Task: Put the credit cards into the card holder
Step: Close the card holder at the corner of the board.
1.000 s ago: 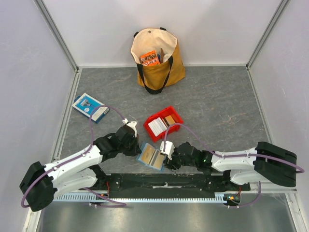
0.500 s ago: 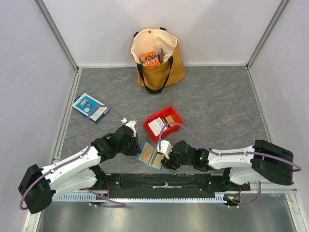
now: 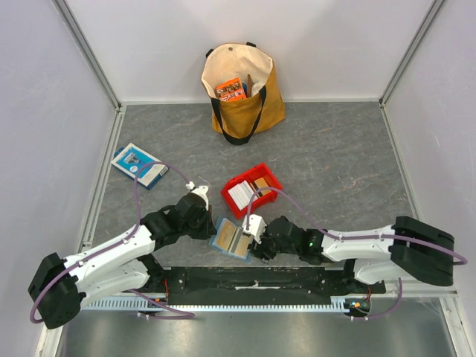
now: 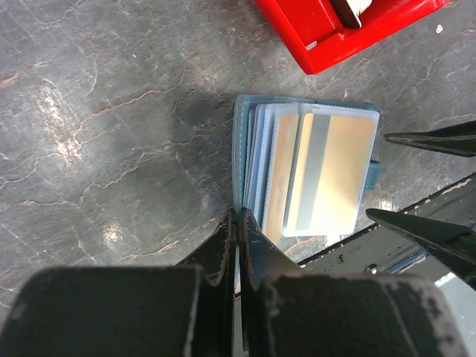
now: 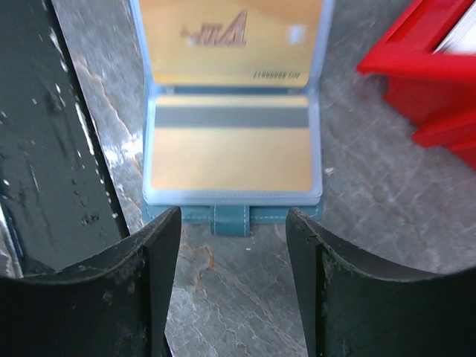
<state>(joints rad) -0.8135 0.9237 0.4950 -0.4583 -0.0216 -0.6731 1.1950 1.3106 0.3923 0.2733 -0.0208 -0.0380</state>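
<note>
The card holder, a teal wallet, lies open on the table near the front edge. Tan credit cards sit in its clear sleeves, one showing its dark stripe. More credit cards, white and tan, stand in the red bin. My left gripper is shut, its tips touching the wallet's left teal edge, with nothing visible between them. My right gripper is open and low just off the wallet's right side, its fingers either side of the teal tab.
The red bin's wall stands close behind the wallet. A black base rail runs along the near edge right beside the wallet. A tan tote bag stands at the back, and a blue-and-white flat box lies at the left.
My right gripper has crept a little left toward the wallet. The left gripper and the wallet have hardly moved.
</note>
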